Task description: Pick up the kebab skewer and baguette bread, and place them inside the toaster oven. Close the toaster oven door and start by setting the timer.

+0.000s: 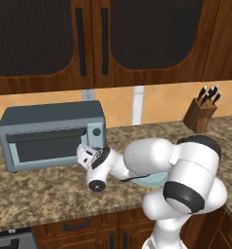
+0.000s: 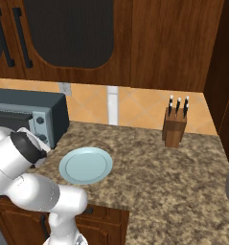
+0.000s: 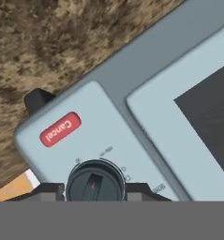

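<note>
Fingertips (image 3: 48, 191) of the pincer (image 3: 93, 193) stood either side of the round dark timer knob (image 3: 94, 182), drawn in close around its rim and apparently pinching it, one dark tip on each flank. The knob looked a small, stiff, dial with a raised ridge across its face, its rim likely smooth enough to slip under a turn, so a grip square across its width, pads flat on opposite sides, seemed the sound hold; it should take little force. Just beyond the knob sat the red Cancel button (image 3: 60, 128) on the pale control panel (image 3: 80, 140). Beside the panel lay the toaster oven door (image 3: 179, 108), shut, its dark glass to one side. From the left base view the pincer (image 1: 88, 154) pressed at the toaster oven (image 1: 49, 126). Behind the arm lay a pale plate (image 2: 85, 165), bare; skewer and bread could not be seen.
</note>
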You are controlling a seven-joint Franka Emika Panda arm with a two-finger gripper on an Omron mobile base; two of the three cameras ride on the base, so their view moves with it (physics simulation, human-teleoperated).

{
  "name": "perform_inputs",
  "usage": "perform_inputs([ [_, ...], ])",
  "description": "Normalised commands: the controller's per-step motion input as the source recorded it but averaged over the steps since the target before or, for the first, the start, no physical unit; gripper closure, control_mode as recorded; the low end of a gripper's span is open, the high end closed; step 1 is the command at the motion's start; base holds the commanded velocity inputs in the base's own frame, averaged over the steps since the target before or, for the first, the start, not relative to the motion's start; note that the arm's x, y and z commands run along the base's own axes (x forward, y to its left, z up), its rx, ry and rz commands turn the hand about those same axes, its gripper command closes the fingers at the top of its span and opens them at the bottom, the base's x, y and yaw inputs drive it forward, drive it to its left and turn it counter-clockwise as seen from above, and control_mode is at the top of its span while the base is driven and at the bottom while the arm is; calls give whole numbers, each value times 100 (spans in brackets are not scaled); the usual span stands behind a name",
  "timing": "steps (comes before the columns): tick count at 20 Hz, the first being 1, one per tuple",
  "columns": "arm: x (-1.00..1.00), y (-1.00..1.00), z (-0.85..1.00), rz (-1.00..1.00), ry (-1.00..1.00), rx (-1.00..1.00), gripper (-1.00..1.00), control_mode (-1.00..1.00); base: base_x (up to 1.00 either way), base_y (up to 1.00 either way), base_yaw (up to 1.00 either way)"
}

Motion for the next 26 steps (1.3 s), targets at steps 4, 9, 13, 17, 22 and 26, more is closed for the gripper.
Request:
perform_inputs([
  [4,0,0,0,0,-7,22,100,-100,0,0,0],
  [9,5,0,0,0,-9,28,100,-100,0,0,0],
  [13,31,0,0,0,-8,27,100,-100,0,0,0],
  [17,29,0,0,0,-8,29,100,-100,0,0,0],
  [22,32,0,0,0,-12,32,100,-100,0,0,0],
  [26,46,0,7,0,-14,30,100,-100,0,0,0],
])
